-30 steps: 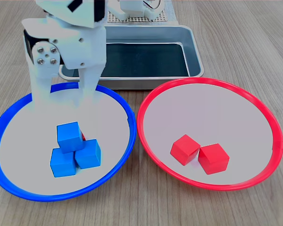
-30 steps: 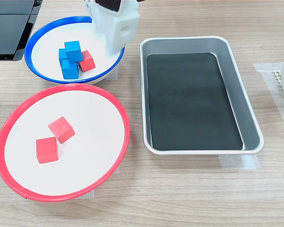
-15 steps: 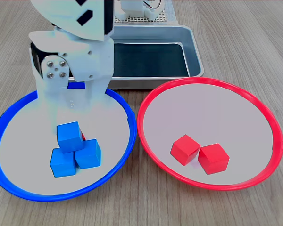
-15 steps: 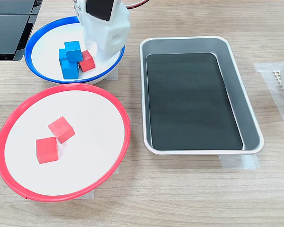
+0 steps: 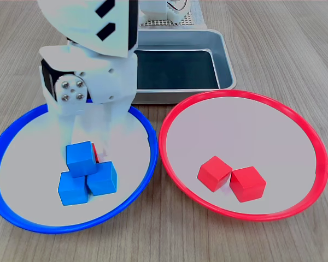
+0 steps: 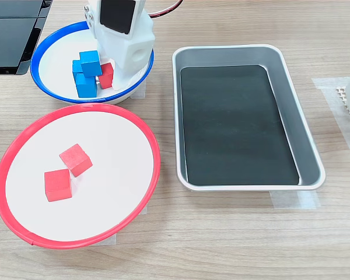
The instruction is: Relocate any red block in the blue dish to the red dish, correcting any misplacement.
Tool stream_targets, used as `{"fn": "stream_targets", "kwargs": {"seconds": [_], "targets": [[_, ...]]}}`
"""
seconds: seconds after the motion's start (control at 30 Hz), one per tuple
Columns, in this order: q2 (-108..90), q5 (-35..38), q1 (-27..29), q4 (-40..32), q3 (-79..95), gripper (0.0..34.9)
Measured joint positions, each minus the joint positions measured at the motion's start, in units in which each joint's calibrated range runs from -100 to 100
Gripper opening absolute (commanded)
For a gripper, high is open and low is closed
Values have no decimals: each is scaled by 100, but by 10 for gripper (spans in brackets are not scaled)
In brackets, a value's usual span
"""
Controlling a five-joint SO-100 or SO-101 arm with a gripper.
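The blue dish (image 5: 149, 143) (image 6: 52, 93) holds three blue cubes (image 5: 81, 158) (image 6: 88, 63) piled together. Only a sliver of the red block (image 5: 95, 153) shows behind them in the first exterior view. The second exterior view shows more of the red block (image 6: 107, 75). My white gripper (image 5: 90, 136) (image 6: 112, 65) is lowered into this dish, open, with its fingers (image 5: 113, 123) straddling the red block; I cannot tell whether they touch it. The red dish (image 5: 163, 155) (image 6: 156, 157) holds two red cubes (image 5: 214, 173) (image 6: 76, 159).
A rectangular metal tray (image 5: 225, 60) (image 6: 294, 87) with a dark floor lies behind the dishes in the first exterior view. A black device (image 6: 11, 29) sits at the second exterior view's top left. The arm's white base (image 5: 158, 13) stands beyond the tray.
The gripper has come down and moved toward the cube pile, from the dish's far rim to around the red block. That block has shifted and turned slightly; the other cubes have not moved.
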Motion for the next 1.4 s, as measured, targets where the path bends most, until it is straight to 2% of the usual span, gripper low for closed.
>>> {"fn": "stream_targets", "kwargs": {"seconds": [0.47, 0.7, 1.4], "targets": [[9, 0, 18, -8, -18, 123], [43, 0, 142, -147, -18, 99], [60, 39, 212, -473, 27, 121]]}}
